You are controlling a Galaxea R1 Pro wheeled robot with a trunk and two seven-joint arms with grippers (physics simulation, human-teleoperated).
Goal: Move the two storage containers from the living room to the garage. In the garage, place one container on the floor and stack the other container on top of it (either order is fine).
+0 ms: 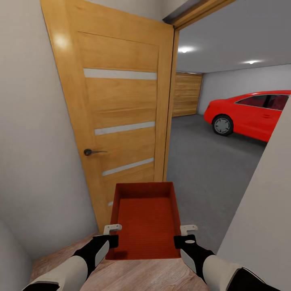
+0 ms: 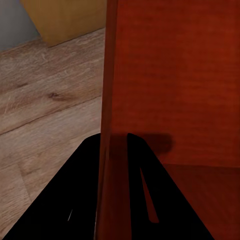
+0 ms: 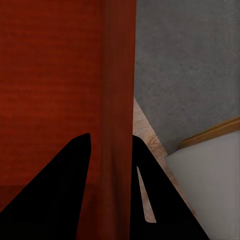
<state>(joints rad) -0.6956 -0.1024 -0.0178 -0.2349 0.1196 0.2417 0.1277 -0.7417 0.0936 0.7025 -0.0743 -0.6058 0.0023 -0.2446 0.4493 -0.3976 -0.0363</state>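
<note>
One orange-red storage container (image 1: 146,220), open-topped and empty, hangs in front of me between both arms at the garage doorway. My left gripper (image 1: 112,234) is shut on its left wall; the left wrist view shows that wall (image 2: 107,100) pinched between the dark fingers (image 2: 80,195). On the opposite side, my right gripper (image 1: 186,235) is shut on the right wall (image 3: 119,90), with one finger (image 3: 55,185) inside the bin and one outside. Beyond the threshold lies the garage's dark grey floor (image 1: 210,161).
A wooden door (image 1: 121,117) with pale stripes stands open on the left, close to the bin's far edge. A white wall corner (image 1: 262,210) bounds the doorway on the right. A red car (image 1: 252,113) is parked at the garage's back right. Light wood planks (image 1: 137,275) lie underneath me.
</note>
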